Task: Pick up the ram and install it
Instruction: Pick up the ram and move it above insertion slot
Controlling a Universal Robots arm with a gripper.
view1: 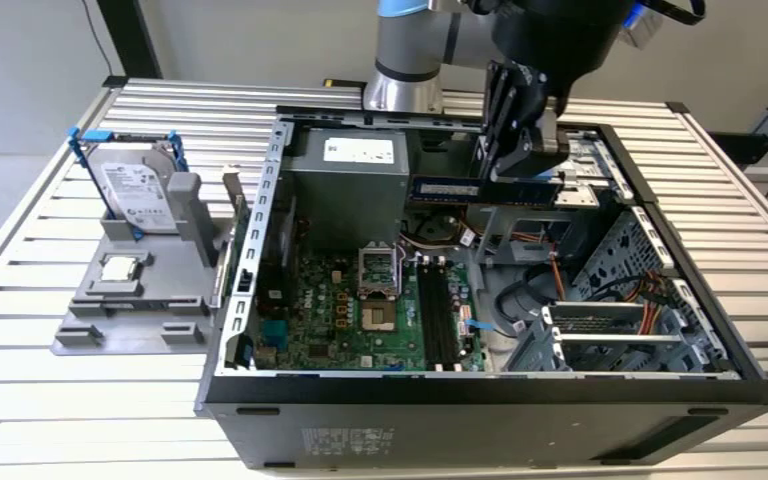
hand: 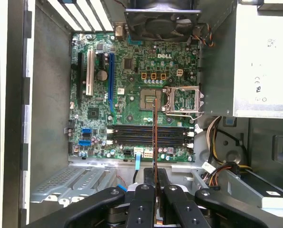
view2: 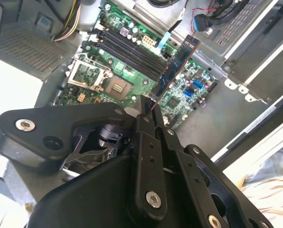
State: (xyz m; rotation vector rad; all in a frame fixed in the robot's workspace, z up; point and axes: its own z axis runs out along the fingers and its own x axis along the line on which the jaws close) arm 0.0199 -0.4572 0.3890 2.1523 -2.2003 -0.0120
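Jaws clamped on ram [view1: 451,187] above open computer case [view1: 491,388] on slatted metal table [view1: 77,410]

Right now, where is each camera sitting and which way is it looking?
Exterior view: off the arm, up high, looking down into the open case; shows the arm and the gripper holding the ram.
First wrist view: on the arm, looking straight down at the motherboard; gripper in the foreground, ram edge-on.
Second wrist view: on the arm, looking down at a slant; gripper links in the foreground.
Shared: both wrist views show the gripper shut on the ram above the motherboard.
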